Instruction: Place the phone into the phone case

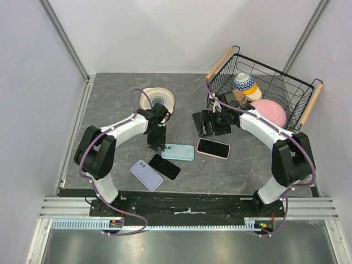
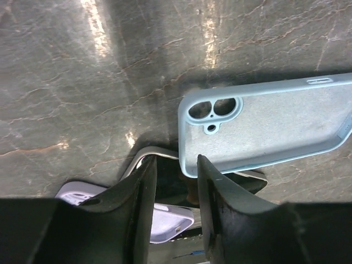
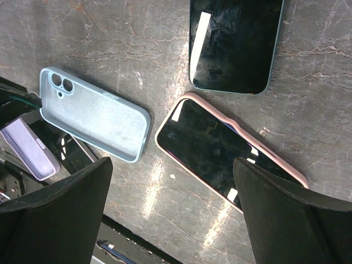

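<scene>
Pale blue phone case lies empty, hollow side up, beside a black phone; left pincer narrowly parted, seemingly holding nothing, right pincer wide.

Case pale blue; cased phone pink-rimmed; bare phone black; table grey, veined.

Black phone half behind left jaws
</scene>
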Controlling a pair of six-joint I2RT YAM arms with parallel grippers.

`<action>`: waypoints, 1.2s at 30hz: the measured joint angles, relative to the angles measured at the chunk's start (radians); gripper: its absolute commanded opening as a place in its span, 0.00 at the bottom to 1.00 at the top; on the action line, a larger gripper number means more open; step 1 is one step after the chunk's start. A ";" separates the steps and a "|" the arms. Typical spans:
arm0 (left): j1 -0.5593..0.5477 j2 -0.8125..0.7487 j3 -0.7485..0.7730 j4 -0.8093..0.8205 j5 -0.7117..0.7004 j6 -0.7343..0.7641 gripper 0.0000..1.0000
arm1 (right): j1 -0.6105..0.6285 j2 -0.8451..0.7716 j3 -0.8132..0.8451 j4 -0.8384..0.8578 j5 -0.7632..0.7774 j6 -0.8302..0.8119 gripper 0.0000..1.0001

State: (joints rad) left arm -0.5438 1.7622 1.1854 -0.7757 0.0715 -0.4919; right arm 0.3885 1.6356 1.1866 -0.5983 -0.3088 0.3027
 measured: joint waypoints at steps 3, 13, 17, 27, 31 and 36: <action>-0.001 -0.006 0.020 -0.029 -0.026 0.011 0.49 | 0.000 0.000 0.000 0.000 0.001 0.000 0.98; 0.013 0.036 0.288 -0.022 -0.001 0.087 0.49 | 0.000 -0.010 -0.029 0.040 0.004 0.034 0.98; 0.018 0.100 0.334 -0.004 0.025 0.108 0.48 | 0.000 -0.027 -0.054 0.047 0.008 0.046 0.98; 0.018 0.119 0.175 -0.031 0.016 0.119 0.47 | 0.000 -0.045 -0.067 0.063 0.016 0.053 0.98; 0.018 0.098 0.076 -0.016 0.019 0.119 0.42 | 0.000 -0.045 -0.067 0.064 0.016 0.053 0.98; 0.020 0.078 0.017 0.026 0.044 0.116 0.20 | 0.000 -0.045 -0.067 0.065 0.016 0.053 0.98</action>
State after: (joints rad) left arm -0.5236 1.8400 1.2026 -0.7502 0.1158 -0.3759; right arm 0.3885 1.5909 1.1194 -0.5331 -0.2932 0.3557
